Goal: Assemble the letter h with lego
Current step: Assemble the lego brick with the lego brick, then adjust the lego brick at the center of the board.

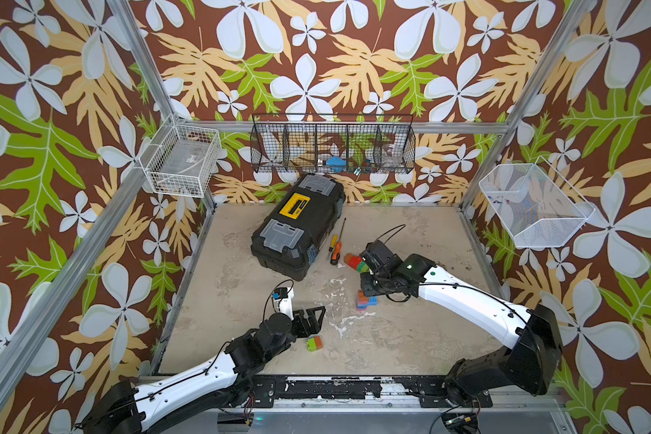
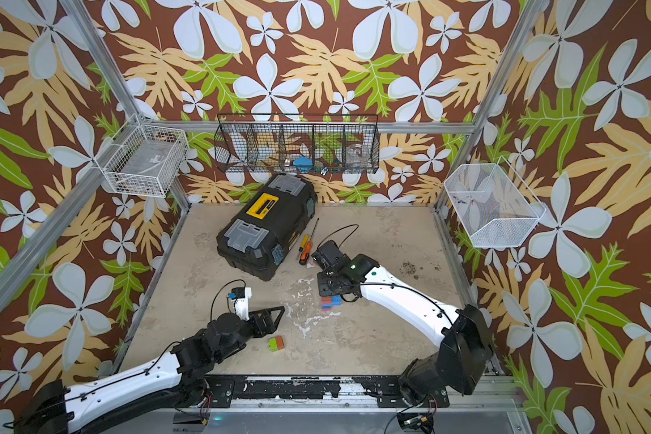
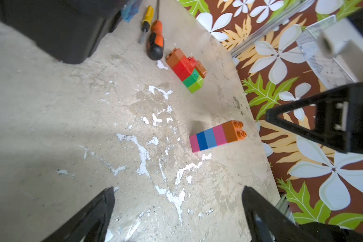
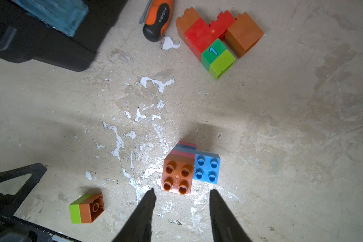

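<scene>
A column of lego stands on the table: orange, pink, light blue, blue and pink, with a light-blue brick at its side. My right gripper hangs over its orange end, open, with nothing between the jaws. A cluster of orange, red, green and lime bricks lies beside the screwdrivers. A lime and orange pair rests near my left gripper, which is open and empty above bare table.
A black toolbox sits at the back, with two screwdrivers next to it. Wire baskets hang on the left wall, the back wall and the right wall. The table's front edge has a metal rail.
</scene>
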You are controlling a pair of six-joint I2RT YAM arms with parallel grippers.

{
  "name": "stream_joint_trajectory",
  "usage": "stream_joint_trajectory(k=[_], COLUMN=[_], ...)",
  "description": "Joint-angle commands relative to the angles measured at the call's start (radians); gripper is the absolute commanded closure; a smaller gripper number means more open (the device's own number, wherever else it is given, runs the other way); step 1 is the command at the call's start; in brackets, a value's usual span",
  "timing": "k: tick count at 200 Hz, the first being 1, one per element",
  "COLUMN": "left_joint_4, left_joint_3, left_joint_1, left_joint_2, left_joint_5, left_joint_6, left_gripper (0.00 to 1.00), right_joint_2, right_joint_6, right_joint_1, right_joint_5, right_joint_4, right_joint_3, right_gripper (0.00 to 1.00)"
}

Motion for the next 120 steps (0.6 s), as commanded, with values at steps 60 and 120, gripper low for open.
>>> stream_joint_trajectory(k=[60,120], left_joint_4=[-0.429,-0.459], left_joint_3=[0.177,0.270], left_joint_1=[0.022,0.301], left_joint_2=[-0.009,-0.049], left_joint_5=[-0.057,0.283], left_joint_6=[-0.220,-0.067], left_gripper=[0.05,0.00], right_joint_2=[-0.403,-0.271], right_joint_6=[-0.777,-1.078], right_joint_1=[0.182,0.301], right_joint_5=[-0.322,-0.552], right_joint_4=[0.579,1.029], right_joint_3=[-0.418,-0.638], right_gripper=[0.57,0.49])
